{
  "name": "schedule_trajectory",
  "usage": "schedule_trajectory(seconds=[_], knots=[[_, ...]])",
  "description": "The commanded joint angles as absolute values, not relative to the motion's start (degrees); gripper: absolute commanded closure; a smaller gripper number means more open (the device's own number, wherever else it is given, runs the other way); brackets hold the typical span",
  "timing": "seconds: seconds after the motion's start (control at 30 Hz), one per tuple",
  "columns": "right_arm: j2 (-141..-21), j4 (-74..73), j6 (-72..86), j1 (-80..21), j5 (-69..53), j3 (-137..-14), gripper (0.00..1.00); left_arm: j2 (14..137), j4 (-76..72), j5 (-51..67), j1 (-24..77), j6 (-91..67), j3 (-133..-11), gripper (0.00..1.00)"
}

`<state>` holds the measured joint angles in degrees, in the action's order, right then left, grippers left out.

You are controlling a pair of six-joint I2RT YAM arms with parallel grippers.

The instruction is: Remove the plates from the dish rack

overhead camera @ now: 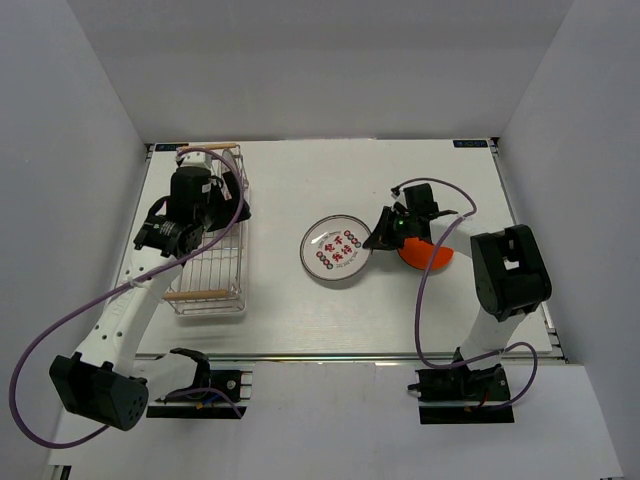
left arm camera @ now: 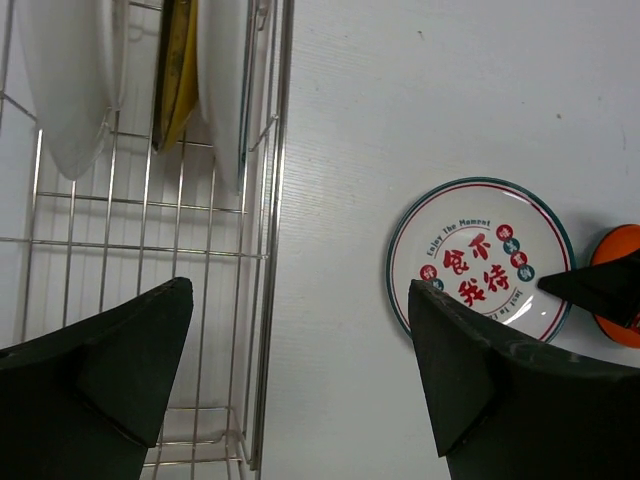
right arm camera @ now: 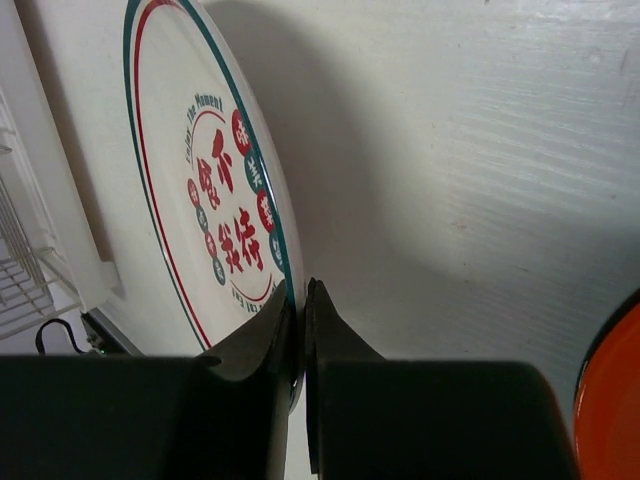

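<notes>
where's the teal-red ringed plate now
In the top view the teal-red ringed plate lies mid-table, right of the dish rack, left of the orange-red plate, its right rim in the right gripper.

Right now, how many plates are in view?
5. On the table: a white round plate with teal and red rings, and an orange plate. In the silver wire rack: two white plates flanking a yellow-brown plate. Others may be hidden.

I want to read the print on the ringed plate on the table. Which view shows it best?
The left wrist view: the ringed plate is face-on, nearly whole, its lettering legible. The top external view shows it almost whole but small. The right wrist view shows it close, slanted and cut off.
</notes>
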<state>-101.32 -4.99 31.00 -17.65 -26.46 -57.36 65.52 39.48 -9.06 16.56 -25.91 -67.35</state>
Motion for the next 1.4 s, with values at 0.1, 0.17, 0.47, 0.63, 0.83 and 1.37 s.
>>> schedule_trajectory(seconds=[0.1,0.17,0.47,0.63,0.83,1.37], knots=[[-101.1,-1.0,32.1,-17.6,-24.3,-58.6,0.88,65.8,39.8,-14.3,16.4,-26.6,-69.0,0.02],[-100.9,-1.1,31.9,-17.7,-24.0,-57.7,0.74,67.1,39.9,-15.3,16.4,-26.6,-70.0,0.02],[-97.1,-5.9,30.1,-17.4,-19.6,-58.0,0.27,72.4,38.3,-21.6,16.4,-27.0,-73.9,0.02],[-91.9,-10.2,27.9,-17.4,-14.6,-58.4,0.11,77.3,37.9,-24.4,16.4,-25.6,-78.7,0.06],[-84.4,-15.2,25.8,-17.4,-6.9,-57.8,0.11,82.5,37.1,-24.6,16.4,-23.5,-82.3,0.19],[-77.8,-23.8,23.6,-16.4,2.6,-56.4,0.11,92.8,39.9,-34.2,17.0,-20.7,-90.2,0.65]])
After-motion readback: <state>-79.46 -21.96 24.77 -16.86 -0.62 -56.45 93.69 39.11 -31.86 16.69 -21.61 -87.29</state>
